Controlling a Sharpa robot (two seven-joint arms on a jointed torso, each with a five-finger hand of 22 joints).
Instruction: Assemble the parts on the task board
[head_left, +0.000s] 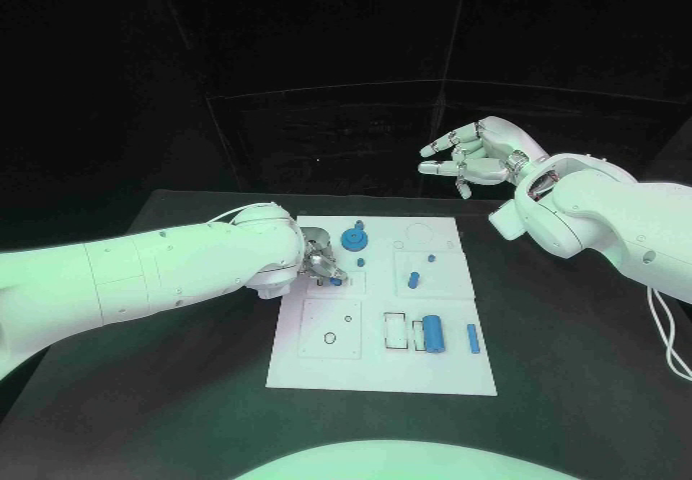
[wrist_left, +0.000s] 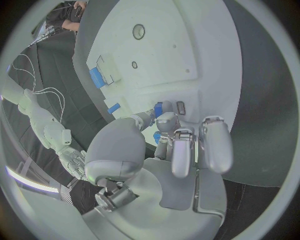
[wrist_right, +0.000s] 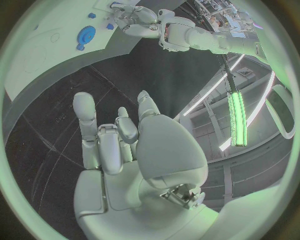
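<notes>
While over the board: my left hand (head_left: 320, 262) pinches a small blue part (head_left: 336, 281)
Task board (head_left: 325, 365): white, flat, outlined recesses
Right hand (head_left: 469, 152): raised, fingers apart, holding nothing

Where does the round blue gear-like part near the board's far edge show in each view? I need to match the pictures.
Head view: the round blue part sits near the task board's far edge, beside the left hand.
Left wrist view: cannot tell it among the fingers.
Right wrist view: round blue part on the white board.
Shared landmark: the task board.
</notes>
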